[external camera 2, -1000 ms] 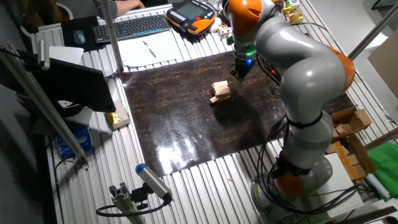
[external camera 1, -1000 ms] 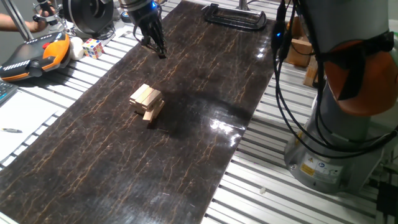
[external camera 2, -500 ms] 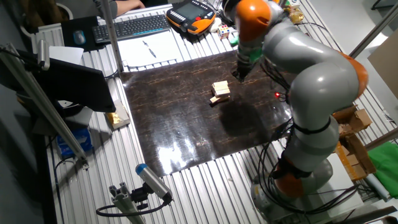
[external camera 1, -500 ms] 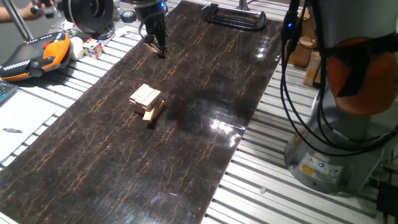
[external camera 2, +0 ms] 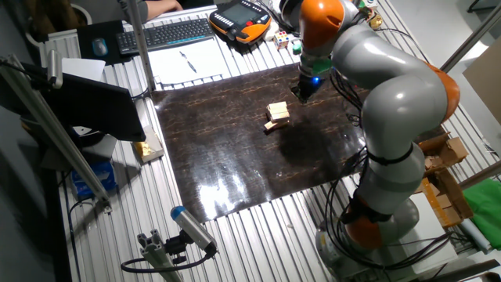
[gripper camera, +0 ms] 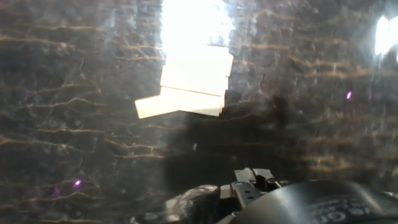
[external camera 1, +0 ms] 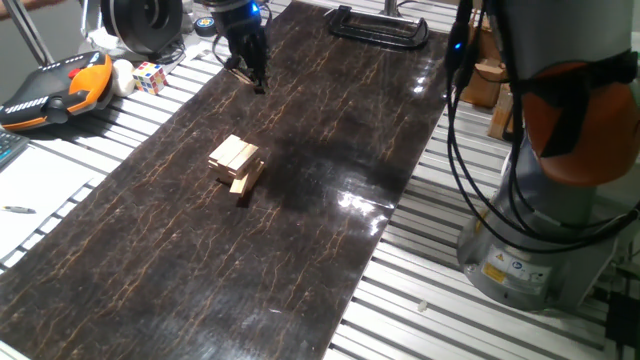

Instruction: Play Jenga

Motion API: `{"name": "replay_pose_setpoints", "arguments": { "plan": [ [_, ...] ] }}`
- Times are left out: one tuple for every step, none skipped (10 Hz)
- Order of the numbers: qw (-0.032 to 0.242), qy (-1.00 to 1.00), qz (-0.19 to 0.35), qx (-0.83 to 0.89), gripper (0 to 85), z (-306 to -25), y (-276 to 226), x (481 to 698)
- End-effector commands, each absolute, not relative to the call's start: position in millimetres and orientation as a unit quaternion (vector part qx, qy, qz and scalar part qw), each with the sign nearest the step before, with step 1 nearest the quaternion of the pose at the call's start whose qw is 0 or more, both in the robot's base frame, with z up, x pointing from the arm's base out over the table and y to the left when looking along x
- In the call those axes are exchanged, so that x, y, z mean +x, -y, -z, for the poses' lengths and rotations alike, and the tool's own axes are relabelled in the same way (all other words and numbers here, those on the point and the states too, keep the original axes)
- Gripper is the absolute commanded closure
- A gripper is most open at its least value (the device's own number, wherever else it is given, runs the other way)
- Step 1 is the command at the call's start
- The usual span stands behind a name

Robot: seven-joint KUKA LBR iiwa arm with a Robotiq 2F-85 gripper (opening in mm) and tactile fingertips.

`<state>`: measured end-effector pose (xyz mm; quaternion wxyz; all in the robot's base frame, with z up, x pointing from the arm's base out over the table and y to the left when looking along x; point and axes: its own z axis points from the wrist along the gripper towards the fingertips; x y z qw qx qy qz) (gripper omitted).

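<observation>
1 gripper (external camera 1: 255, 78) hangs over the dark mat (external camera 1: 330, 120) near its far edge, in the corner by the orange pendant (external camera 1: 55, 88) and the coloured cube (external camera 1: 150, 76). Its fingers look drawn close together with nothing between them, though the dark tips blur against the mat, so I would not swear to it. From there the Jenga stack (external camera 1: 236, 165) lies well apart, further in toward the middle of the mat, with bare mat between the 2. In the other fixed view the gripper (external camera 2: 301, 92) sits just past the stack (external camera 2: 277, 115), toward the mat's keyboard-side edge. The hand view shows the stack (gripper camera: 189, 84) ahead of the fingers, 1 low block poking out sideways to the left, its long axis across the line of approach. I judge that loose block the likely target.
</observation>
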<state>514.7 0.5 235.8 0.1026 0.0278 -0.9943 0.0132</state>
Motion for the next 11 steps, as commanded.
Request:
{"name": "replay_pose_setpoints", "arguments": {
  "plan": [
    [0.109,0.994,-0.007,-0.019,84.3,-235.8,-0.4,514.7],
    [0.105,0.993,-0.003,-0.053,84.3,-235.8,-0.4,514.7],
    [0.099,0.992,0.001,-0.084,84.3,-235.8,-0.4,514.7],
    [0.099,0.989,0.007,-0.107,84.3,-232.6,-9.8,517.0],
    [0.096,0.986,0.014,-0.138,84.3,-226.3,-32.1,519.9],
    [0.100,0.980,0.012,-0.169,84.3,-227.7,-53.4,524.9],
    [0.110,0.973,0.016,-0.203,84.3,-234.5,-73.6,530.0],
    [0.122,0.963,0.012,-0.241,84.3,-244.9,-93.1,536.0],
    [0.125,0.955,0.017,-0.267,79.3,-249.0,-106.8,540.2],
    [0.130,0.948,0.022,-0.290,72.7,-249.5,-117.1,542.7],
    [0.133,0.944,0.023,-0.300,66.0,-245.2,-122.2,543.3]
  ]
}}
